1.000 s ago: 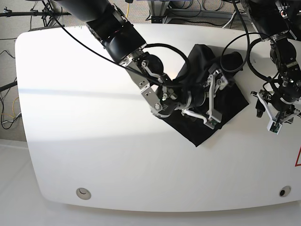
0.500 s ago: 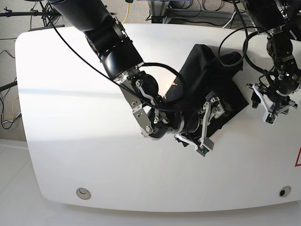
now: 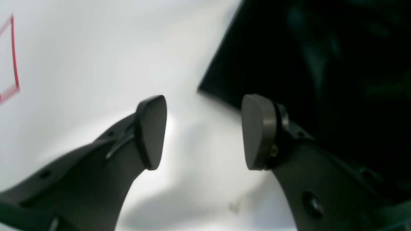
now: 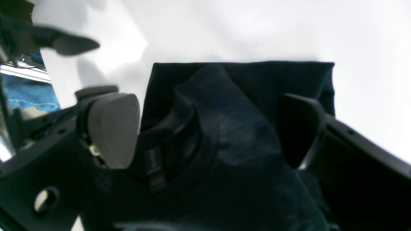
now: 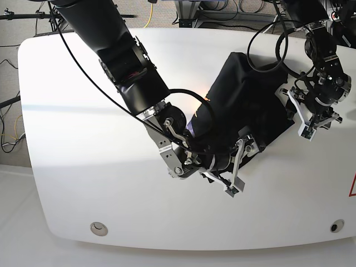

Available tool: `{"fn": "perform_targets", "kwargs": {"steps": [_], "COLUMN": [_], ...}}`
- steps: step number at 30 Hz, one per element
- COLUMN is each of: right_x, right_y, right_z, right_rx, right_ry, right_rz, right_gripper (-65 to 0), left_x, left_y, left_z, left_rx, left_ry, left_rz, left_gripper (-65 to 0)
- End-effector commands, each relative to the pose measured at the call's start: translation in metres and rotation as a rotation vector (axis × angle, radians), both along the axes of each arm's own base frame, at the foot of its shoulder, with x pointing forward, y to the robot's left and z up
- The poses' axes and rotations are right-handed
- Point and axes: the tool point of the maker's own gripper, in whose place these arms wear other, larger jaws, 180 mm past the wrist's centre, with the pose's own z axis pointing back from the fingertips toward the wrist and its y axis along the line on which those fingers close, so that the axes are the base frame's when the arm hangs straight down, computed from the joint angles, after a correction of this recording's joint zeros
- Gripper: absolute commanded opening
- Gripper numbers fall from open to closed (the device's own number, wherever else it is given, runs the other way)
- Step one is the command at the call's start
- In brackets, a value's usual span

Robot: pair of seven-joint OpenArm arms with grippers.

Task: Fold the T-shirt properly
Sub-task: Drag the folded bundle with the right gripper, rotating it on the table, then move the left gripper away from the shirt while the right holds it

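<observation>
Presently, 1 T-shirt: black, soft, matte fabric, bunched into an irregular heap with a straight folded edge, lying on the right half of the table, toward its far side. The table is white, smooth and glossy, with rounded corners and a small round fitting near each near corner. 1 right gripper, right of centre in the base view: grey rounded pads on dark angled fingers, jaws spread wide, at the near edge of the cloth with nothing pinched. Its wrist view shows the shirt between and beyond the pads, a ribbed collar band curving left of centre and a straight hem on the far side against white tabletop; none of this detail reads from the base view. 1 left gripper, on the right side of the base view: jaws parted and empty, just beside the shirt's right edge. Its wrist view shows the gripper with 2 oval grey pads, a sharp cloth corner beyond the right pad, and a thin red line far left. Bare tabletop spreads wide to the left and along the near edge.
</observation>
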Motion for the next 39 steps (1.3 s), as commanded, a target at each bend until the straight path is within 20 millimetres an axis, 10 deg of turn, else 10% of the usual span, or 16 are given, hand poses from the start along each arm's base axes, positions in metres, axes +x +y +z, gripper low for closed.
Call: {"fn": "perform_targets", "kwargs": {"steps": [1, 12, 29, 39], "right_x": [0.012, 0.01, 0.012, 0.002], "right_y": [0.008, 0.013, 0.015, 0.019], "right_z": [0.013, -0.022, -0.021, -0.028], "right_rx": [0.012, -0.07, -0.067, -0.103], "right_ry": [-0.041, -0.047, -0.061, -0.07], "right_rz": [0.007, 0.031, 0.032, 0.075], "right_gripper": [0.0, 0.0, 0.0, 0.0], "left_x": [0.004, -0.018, -0.027, -0.025], "left_y": [0.004, 0.011, 0.015, 0.05], "left_z": [0.01, -0.008, -0.013, 0.006], "left_rx": [0.021, 0.034, 0.029, -0.06], "left_ry": [-0.019, 0.115, 0.165, 0.06], "left_rz": [0.003, 0.073, 0.114, 0.323], "left_gripper": [-30.6, -30.6, -30.5, -30.5]}}
